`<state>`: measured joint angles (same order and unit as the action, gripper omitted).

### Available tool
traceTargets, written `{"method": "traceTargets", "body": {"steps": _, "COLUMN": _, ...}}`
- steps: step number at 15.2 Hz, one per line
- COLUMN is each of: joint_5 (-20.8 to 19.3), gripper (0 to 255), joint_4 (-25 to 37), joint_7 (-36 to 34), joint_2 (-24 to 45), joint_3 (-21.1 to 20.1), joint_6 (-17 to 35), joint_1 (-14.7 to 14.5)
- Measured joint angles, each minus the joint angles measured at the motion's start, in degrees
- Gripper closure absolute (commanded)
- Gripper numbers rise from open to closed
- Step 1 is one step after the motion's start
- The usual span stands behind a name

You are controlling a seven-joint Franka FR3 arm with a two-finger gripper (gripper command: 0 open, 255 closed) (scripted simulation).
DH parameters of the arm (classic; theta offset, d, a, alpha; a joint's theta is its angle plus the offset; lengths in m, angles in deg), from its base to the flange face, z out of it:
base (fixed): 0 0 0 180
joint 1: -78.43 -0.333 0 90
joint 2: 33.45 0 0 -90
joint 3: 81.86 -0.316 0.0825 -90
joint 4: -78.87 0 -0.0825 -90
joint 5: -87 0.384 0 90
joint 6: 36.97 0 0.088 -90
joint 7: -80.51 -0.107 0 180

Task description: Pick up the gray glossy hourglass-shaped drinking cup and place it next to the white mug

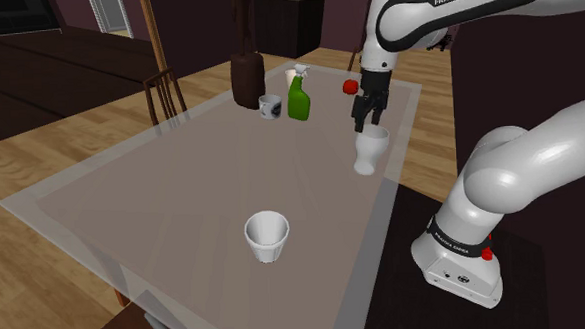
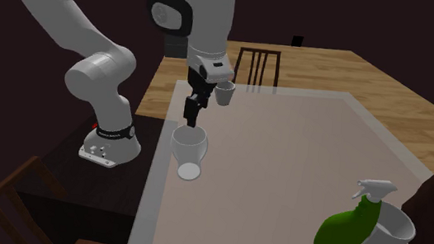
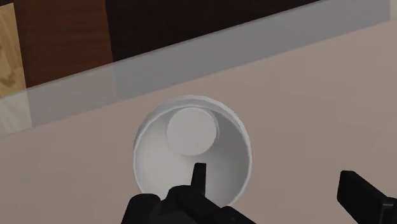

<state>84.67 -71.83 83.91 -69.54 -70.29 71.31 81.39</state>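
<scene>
The pale grey hourglass-shaped cup (image 1: 369, 152) (image 2: 190, 151) (image 3: 193, 147) stands upright on the table near the edge by the stand. My gripper (image 1: 367, 122) (image 2: 191, 119) (image 3: 280, 191) hangs just above its rim, open and holding nothing. In the wrist view one finger (image 3: 198, 179) is over the cup's inside and the other finger (image 3: 361, 196) is outside its wall. A white tapered mug (image 1: 267, 235) (image 2: 225, 93) stands alone on the table, toward the shoulder view's front.
A green spray bottle (image 1: 298, 96) (image 2: 351, 226), a pale mug with dark markings (image 1: 272, 107) (image 2: 391, 230) and a dark brown jug (image 1: 246, 80) cluster at the table's far end. A wooden chair (image 1: 165, 93) stands beside the glass-topped table (image 1: 131, 194).
</scene>
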Motion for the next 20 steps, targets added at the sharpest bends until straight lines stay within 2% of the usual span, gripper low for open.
{"method": "traceTargets", "body": {"steps": 2, "joint_5": -0.09, "gripper": 0, "joint_4": -1.32, "joint_7": 1.24, "joint_2": 1.75, "joint_3": 1.37, "joint_6": 2.11, "joint_1": 0.39}}
{"method": "traceTargets", "body": {"steps": 9, "joint_5": -0.13, "gripper": 0, "joint_4": -5.40, "joint_7": 1.81, "joint_2": 3.71, "joint_3": 2.12, "joint_6": 7.84, "joint_1": 0.43}}
{"method": "traceTargets", "body": {"steps": 15, "joint_5": -0.07, "gripper": 0, "joint_4": -6.00, "joint_7": 1.70, "joint_2": 3.84, "joint_3": 2.07, "joint_6": 8.58, "joint_1": 0.35}}
{"method": "traceTargets", "body": {"steps": 16, "joint_5": -0.07, "gripper": 255, "joint_4": -6.00, "joint_7": 1.70, "joint_2": 3.84, "joint_3": 2.07, "joint_6": 8.58, "joint_1": 0.35}}
{"method": "traceTargets", "body": {"steps": 20, "joint_5": -0.04, "gripper": 255, "joint_4": -5.95, "joint_7": 1.70, "joint_2": 3.81, "joint_3": 2.05, "joint_6": 8.60, "joint_1": 0.33}}
